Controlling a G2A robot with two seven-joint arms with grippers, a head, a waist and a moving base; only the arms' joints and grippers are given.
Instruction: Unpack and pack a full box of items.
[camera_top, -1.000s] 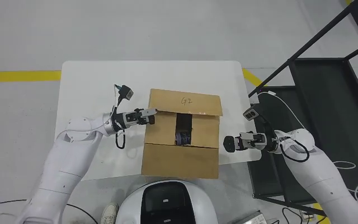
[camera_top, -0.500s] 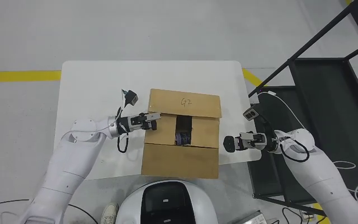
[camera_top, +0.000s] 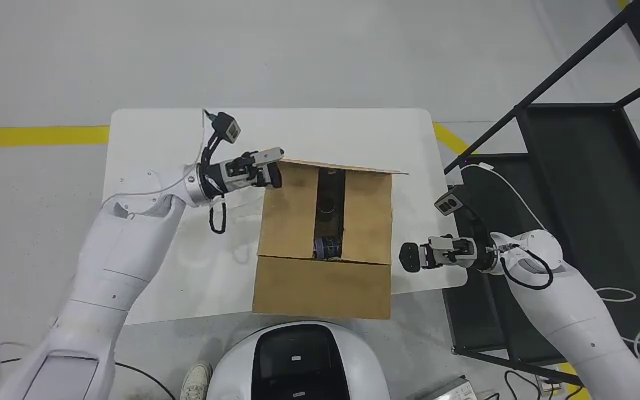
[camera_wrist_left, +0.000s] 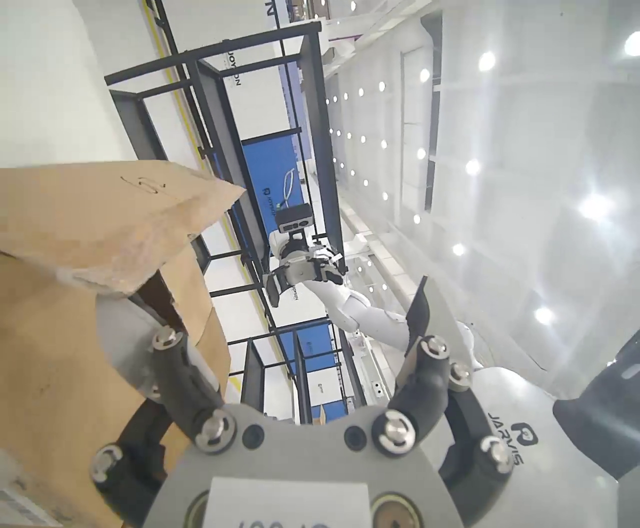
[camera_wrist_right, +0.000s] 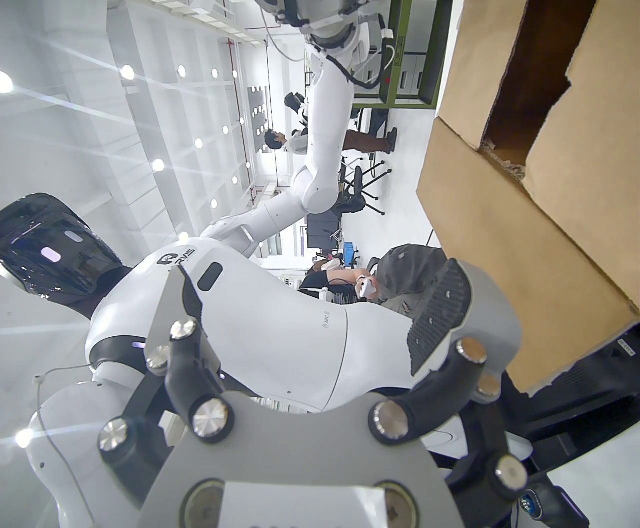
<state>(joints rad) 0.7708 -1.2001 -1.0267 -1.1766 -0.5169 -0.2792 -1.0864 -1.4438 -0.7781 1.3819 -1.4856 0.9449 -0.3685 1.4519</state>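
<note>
Opening the box (camera_top: 300, 280), far flap (camera_top: 345, 168) now.
It sits mid-frame on the table (camera_top: 160, 140). The left gripper (camera_top: 272, 170), fingers spread (nothing pinched), props the flap's upper-left corner, and the right gripper (camera_top: 410, 257) hangs spread at right. Next, I reckon: fold it fully back.

A white table (camera_top: 150, 140) stands beside a black metal rack (camera_top: 580, 130), yellow floor tape (camera_top: 50, 134) alongside.

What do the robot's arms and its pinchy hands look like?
Both arms are smooth, rounded white tubes: the left arm has a black cable looping at its wrist, the right arm a thin white cable. Each carries a small boxy camera. The left gripper and right gripper have grey plates, silver screws, black links and two grey fingers.
</note>
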